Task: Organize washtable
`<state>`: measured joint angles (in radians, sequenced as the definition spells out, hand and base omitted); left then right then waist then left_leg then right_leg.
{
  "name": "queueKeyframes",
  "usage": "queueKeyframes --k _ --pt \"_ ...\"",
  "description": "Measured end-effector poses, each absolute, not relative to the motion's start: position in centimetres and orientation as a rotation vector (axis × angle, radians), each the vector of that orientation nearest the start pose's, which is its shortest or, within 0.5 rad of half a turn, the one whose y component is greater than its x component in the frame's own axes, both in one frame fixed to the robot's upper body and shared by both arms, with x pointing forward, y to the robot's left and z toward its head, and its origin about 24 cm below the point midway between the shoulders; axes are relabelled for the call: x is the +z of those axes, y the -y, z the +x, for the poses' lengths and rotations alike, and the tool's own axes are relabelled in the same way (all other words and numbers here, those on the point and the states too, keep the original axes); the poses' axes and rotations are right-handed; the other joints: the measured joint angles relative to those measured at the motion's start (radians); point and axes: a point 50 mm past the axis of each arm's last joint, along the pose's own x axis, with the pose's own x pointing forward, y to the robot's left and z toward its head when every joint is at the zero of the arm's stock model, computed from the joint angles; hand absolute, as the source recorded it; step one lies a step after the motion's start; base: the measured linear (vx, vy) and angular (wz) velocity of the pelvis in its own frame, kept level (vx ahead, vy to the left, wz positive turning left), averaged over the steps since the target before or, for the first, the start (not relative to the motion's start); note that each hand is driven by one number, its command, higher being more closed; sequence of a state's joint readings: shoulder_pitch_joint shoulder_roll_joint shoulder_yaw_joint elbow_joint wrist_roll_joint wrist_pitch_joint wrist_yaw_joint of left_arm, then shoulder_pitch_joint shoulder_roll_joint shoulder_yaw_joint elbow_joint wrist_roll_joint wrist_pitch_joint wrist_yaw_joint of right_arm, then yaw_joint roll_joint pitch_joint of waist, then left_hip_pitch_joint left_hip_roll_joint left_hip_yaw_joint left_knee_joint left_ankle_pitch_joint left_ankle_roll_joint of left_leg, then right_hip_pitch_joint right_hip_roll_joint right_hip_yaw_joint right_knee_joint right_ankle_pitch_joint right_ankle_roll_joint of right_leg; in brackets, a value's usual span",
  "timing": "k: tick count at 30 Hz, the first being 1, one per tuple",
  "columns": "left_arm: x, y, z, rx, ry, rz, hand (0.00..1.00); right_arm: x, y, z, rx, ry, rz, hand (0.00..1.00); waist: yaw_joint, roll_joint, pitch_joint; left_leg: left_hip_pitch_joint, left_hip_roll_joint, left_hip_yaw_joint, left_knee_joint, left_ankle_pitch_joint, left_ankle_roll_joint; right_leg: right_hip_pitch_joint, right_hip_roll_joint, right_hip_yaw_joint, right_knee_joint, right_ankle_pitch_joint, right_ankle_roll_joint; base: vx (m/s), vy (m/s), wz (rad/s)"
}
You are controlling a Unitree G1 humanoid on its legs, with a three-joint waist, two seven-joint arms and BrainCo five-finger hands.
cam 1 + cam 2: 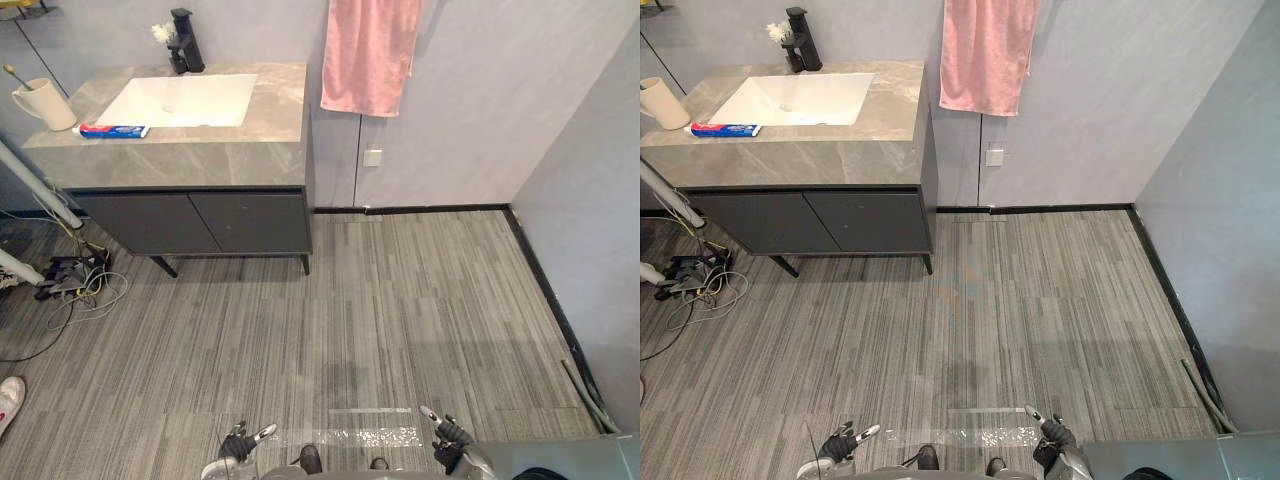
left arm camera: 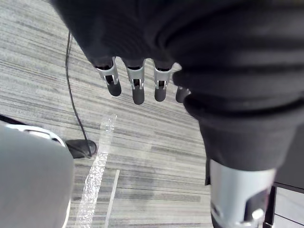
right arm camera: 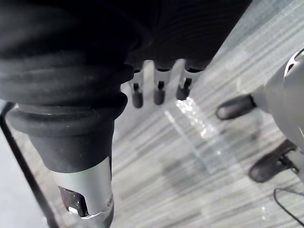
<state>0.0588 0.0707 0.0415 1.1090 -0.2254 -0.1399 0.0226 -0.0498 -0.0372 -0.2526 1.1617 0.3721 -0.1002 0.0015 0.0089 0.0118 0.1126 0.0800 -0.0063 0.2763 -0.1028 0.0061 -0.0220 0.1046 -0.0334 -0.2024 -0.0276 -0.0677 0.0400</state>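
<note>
The pink towel (image 1: pixel 368 55) on the wall is cut off at its top, and a person's white shoe (image 1: pixel 8 400) is cut by the left edge. On the grey worktop (image 1: pixel 200 155), a toothpaste tube (image 1: pixel 112 130) lies by the front left corner of the sink (image 1: pixel 180 100). A mug (image 1: pixel 45 103) stands near the worktop's left end. A wide stretch of striped floor (image 1: pixel 400 290) separates the cabinet (image 1: pixel 200 220) from the left robot hand (image 1: pixel 240 440) and right robot hand (image 1: pixel 445 432). Both hang low with straight fingers, holding nothing. Cables (image 1: pixel 75 285) tangle left of the cabinet.
</note>
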Motion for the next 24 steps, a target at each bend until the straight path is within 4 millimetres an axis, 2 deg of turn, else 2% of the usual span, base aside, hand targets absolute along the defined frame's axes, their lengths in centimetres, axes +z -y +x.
queueKeyframes --k 6,9,12,17,19,20,21,22,23,24 --pt "-16.0 -18.5 10.2 0.251 -1.009 -0.148 0.0 -15.5 18.8 13.0 -0.41 -0.95 0.384 0.0 -0.001 0.007 0.001 0.023 0.001 0.026 0.0 0.001 -0.001 0.017 -0.001 0.002 0.002 0.0 0.001 0.01 -0.023 -0.07" --pt "-16.1 -18.3 10.1 0.241 -1.012 -0.144 0.0 -15.5 18.6 13.1 -0.38 -0.955 0.354 0.0 -0.012 0.014 -0.001 0.023 0.002 0.027 0.0 0.001 -0.001 0.016 -0.001 0.001 0.006 -0.002 0.003 -0.05 -0.023 0.01" --pt "-16.1 -18.3 9.9 0.241 -1.018 -0.142 0.0 -15.6 18.3 13.1 -0.351 -0.964 0.32 0.0 -0.023 0.016 -0.001 0.022 0.002 0.028 0.0 0.001 -0.001 0.013 -0.001 0.003 0.007 -0.002 0.003 -0.08 -0.013 -0.01" --pt "-16.0 -18.2 10.3 0.219 -1.011 -0.124 0.0 -15.5 17.9 13.3 -0.33 -0.965 0.294 0.0 -0.023 0.014 0.001 0.002 0.002 0.032 0.0 0.0 0.0 -0.02 -0.002 0.014 0.013 -0.001 0.003 -0.09 0.012 -0.03" --pt "-16.0 -18.2 10.4 0.217 -1.002 -0.122 0.0 -15.2 17.9 14.0 -0.323 -0.936 0.296 0.0 -0.019 0.017 0.005 -0.025 0.001 0.049 0.0 -0.015 0.015 -0.083 -0.009 0.028 0.082 -0.031 0.018 -0.05 0.058 -0.18" --pt "-16.0 -18.5 10.4 0.215 -1.002 -0.109 0.0 -15.0 17.9 14.3 -0.324 -0.921 0.301 0.0 -0.019 0.003 0.015 -0.027 -0.004 0.064 0.001 -0.027 0.031 -0.129 -0.025 0.035 0.162 -0.074 0.039 0.02 0.069 -0.08" --pt "-15.9 -18.7 10.6 0.205 -0.998 -0.092 0.0 -14.9 18.0 14.4 -0.328 -0.91 0.307 0.0 -0.025 0.001 0.025 -0.015 -0.013 0.076 0.0 -0.036 0.042 -0.159 -0.049 0.035 0.259 -0.113 0.07 0.04 0.086 -0.07" --pt "-15.8 -18.6 10.8 0.195 -0.995 -0.085 0.0 -14.9 18.1 14.4 -0.332 -0.904 0.31 0.0 -0.029 -0.002 0.033 -0.008 -0.016 0.079 0.0 -0.042 0.052 -0.181 -0.059 0.038 0.322 -0.121 0.081 0.07 0.081 -0.08" --pt "-15.7 -18.6 11.1 0.19 -0.986 -0.08 0.0 -14.7 18.2 14.5 -0.339 -0.892 0.319 0.0 -0.028 -0.003 0.051 0.007 -0.016 0.078 0.0 -0.049 0.061 -0.249 -0.078 0.034 0.471 -0.129 0.072 0.08 0.089 -0.07" --pt "-15.7 -18.8 11.3 0.192 -0.982 -0.076 0.0 -14.6 18.4 14.8 -0.349 -0.874 0.329 0.0 -0.03 -0.007 0.057 0.013 -0.016 0.077 0.001 -0.054 0.066 -0.289 -0.097 0.023 0.545 -0.148 0.058 0.13 0.106 -0.04"
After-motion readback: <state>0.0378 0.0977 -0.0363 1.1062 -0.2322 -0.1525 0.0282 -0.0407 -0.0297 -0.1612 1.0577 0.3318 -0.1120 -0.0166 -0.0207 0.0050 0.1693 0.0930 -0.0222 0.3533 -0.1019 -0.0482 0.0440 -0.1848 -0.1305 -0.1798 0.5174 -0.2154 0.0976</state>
